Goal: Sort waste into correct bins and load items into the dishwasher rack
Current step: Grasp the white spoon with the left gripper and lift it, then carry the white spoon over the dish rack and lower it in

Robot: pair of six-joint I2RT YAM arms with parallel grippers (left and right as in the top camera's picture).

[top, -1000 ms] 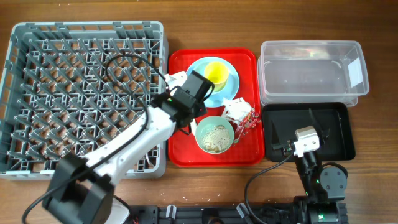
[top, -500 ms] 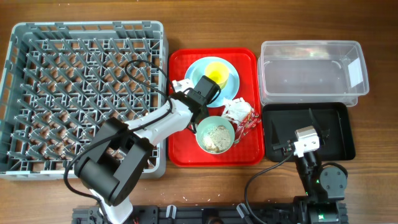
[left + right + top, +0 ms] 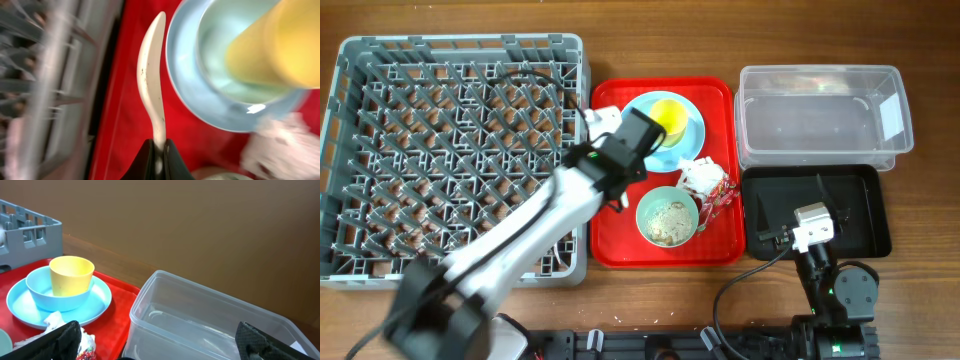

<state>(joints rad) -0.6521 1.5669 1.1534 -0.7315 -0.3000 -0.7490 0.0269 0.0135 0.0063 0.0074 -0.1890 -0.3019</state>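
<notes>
Left claw (image 3: 159, 150) newly clenched on white utensil (image 3: 150, 75), beside blue plate (image 3: 181, 85), right claw (image 3: 160, 346) still released

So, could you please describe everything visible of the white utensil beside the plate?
The white utensil looks like glossy plastic, slim and curved, with dark specks. The left gripper is shut on one end; the rest stretches over the red tray beside the rim of the light blue plate. Spoon or fork: cannot tell.

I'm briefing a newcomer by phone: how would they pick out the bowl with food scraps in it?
Start at the red tray between the grey rack and the black tray. The bowl sits at its edge nearest the robot, beside the crumpled wrapper. It alone is pale green and holds beige crumbs.
</notes>
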